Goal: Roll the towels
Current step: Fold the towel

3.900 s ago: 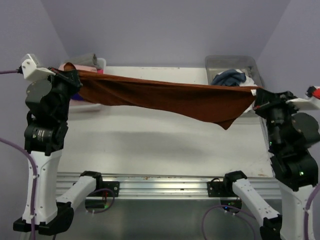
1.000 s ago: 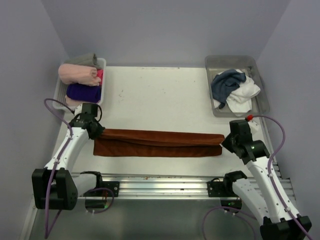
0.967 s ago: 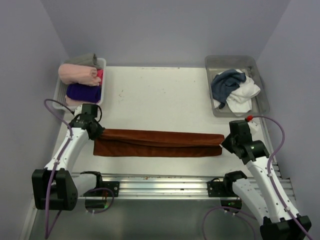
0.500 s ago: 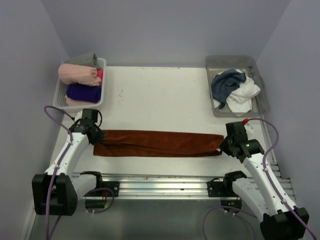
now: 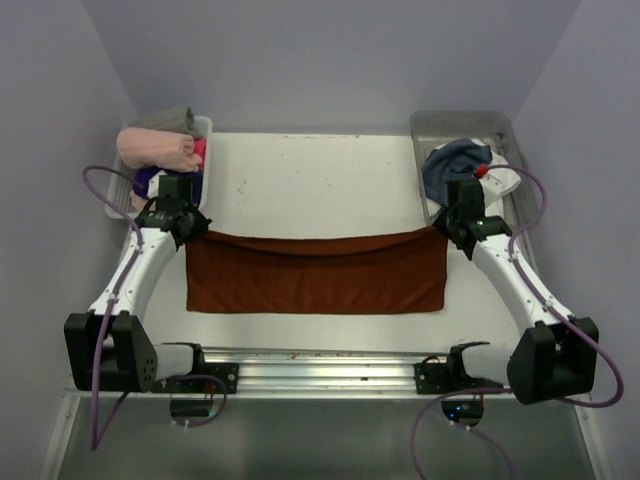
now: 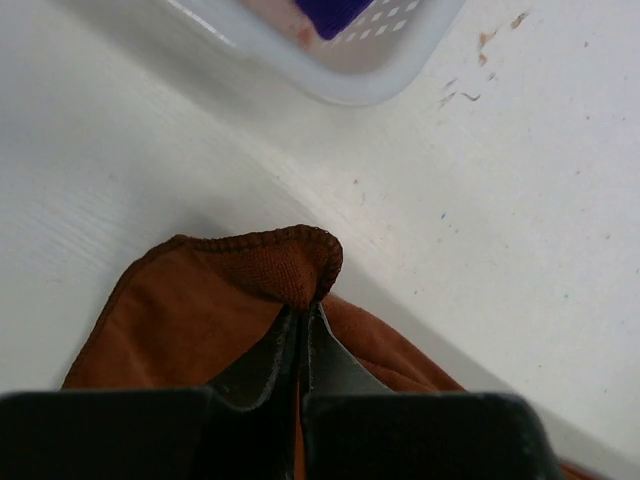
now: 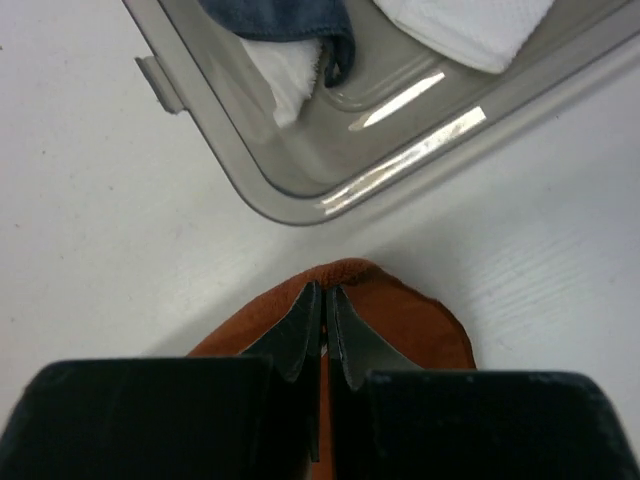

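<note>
Between the fingertips of the left gripper [image 6: 302, 315]: a pinched fold of the rust-brown towel [image 5: 315, 275]. Jaws are closed to a sliver on its far left corner. The hemmed edge curls over the tips and bunches, with no stiffness at all.

Between the tips of the right gripper [image 7: 322, 300]: the same. Jaws are almost together, clamped on the far right corner, with a small hump of terry poking past them.

Back from both pairs of jaws, toward the arm bases, only the near part of the towel lies on the table [image 5: 310, 180]; its far edge is held up in the air, running from one gripper to the other. The edge strung between the two holds droops slackly in the middle. The opposite edge lies straight.

Just beyond the left jaws: wall of the white basket [image 6: 340, 90], with a pink roll [image 5: 155, 147] and a purple roll [image 6: 335, 10] inside.

Just beyond the right jaws: corner of the grey tray [image 7: 300, 200], holding the slate-blue towel [image 5: 452, 160] and the white towel [image 5: 505, 182]. Both are crumpled and unrolled.

Handling, as a judgement: light, limp, slightly grippy terry, nothing fragile. It is unlikely to slip from a pinch, but it sags wherever unsupported and stretches unevenly. Corner holds suit spreading. For rolling, a short end looks the better place to take hold, gripped at both its corners and turned evenly. Otherwise the roll probably skews into a cone.
</note>
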Controlling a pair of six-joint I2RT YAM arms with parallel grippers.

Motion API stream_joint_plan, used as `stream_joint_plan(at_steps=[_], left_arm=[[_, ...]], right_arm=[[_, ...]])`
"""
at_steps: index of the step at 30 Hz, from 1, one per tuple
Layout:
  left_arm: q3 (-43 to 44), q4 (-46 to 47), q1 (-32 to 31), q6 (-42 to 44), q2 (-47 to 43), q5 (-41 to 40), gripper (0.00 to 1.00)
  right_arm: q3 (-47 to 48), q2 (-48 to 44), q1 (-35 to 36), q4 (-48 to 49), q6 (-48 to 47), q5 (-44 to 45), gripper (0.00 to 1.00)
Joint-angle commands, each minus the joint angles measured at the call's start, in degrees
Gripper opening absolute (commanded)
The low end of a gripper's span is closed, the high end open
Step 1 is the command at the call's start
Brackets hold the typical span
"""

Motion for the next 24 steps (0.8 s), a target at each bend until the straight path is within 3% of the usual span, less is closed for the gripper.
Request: stream_joint_plan(at_steps=[1,6,14,24], left_arm=[[3.6,4.1,0.5,2.0,3.1,0.5,0.0],[3.9,6.1,0.6,2.5,6.2,0.4,0.0],[4.2,3.8,1.1,3.9,6.2,0.0,0.0],[-6.3,-4.9,1.1,4.7,-3.3,-2.1,0.0]], right_arm=[[3.4,4.7,-1.2,7.0,-2.4,1.1,0.0],[2.4,7.9,-2.2,8.8,-1.6,-0.4,0.0],[-0.7,5.0,-5.6,7.4,-1.6,-3.8,0.0],[-10.8,-5.7,-6.7,-6.1,0.3,-7.9,0.0]])
